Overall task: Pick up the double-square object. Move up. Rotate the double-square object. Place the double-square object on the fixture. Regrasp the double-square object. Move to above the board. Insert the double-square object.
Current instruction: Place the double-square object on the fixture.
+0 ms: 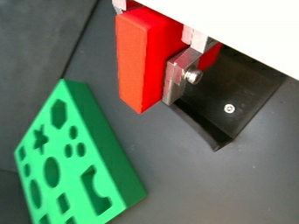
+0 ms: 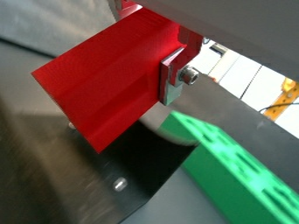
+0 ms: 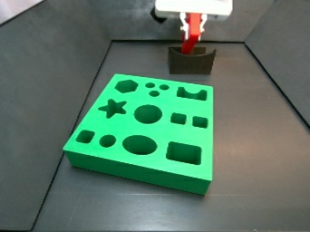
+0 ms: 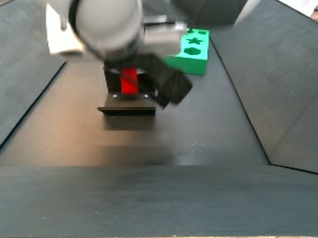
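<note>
No text, label, brand, number or sign is readable anywhere, neither on the claw [image 3: 190,34] nor on the board [image 3: 148,129].

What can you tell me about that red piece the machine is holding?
The red block looks like smooth, bright plastic, elongated with flat faces and sharp edges. The gripper is clamped on its upper part, a silver finger pressed to one side. In a side view the block hangs roughly upright, just over the dark fixture; whether they touch is unclear. The green board lies apart.
</note>
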{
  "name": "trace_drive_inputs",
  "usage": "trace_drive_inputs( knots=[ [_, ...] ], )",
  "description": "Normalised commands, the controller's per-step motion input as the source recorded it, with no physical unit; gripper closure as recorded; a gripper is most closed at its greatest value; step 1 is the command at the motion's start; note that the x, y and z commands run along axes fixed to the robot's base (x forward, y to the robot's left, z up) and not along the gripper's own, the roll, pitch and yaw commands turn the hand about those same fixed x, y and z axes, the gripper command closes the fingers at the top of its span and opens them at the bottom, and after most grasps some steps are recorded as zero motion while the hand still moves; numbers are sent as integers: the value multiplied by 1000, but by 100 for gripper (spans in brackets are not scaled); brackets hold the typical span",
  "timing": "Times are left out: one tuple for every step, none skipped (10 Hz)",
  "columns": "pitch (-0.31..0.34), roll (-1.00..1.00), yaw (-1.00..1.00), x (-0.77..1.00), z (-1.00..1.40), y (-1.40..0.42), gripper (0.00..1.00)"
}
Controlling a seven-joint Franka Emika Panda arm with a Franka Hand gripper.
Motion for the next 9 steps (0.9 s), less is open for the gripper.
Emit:
trace_drive_inputs(
  knots=[
    [6,-174,-207,166,-834,121,100],
    [-31,-167,-178,131,-562,94,100],
    [-48,-148,-147,108,-388,81,100],
    [-59,-121,-127,81,-391,74,100],
    [-62,-113,-86,73,-391,53,100],
    [-61,-113,-62,72,-391,47,100],
    [-60,-113,-44,72,-391,43,100],
    [0,0,0,0,-167,-500,100],
    [0,0,0,0,0,0,0]
  ],
)
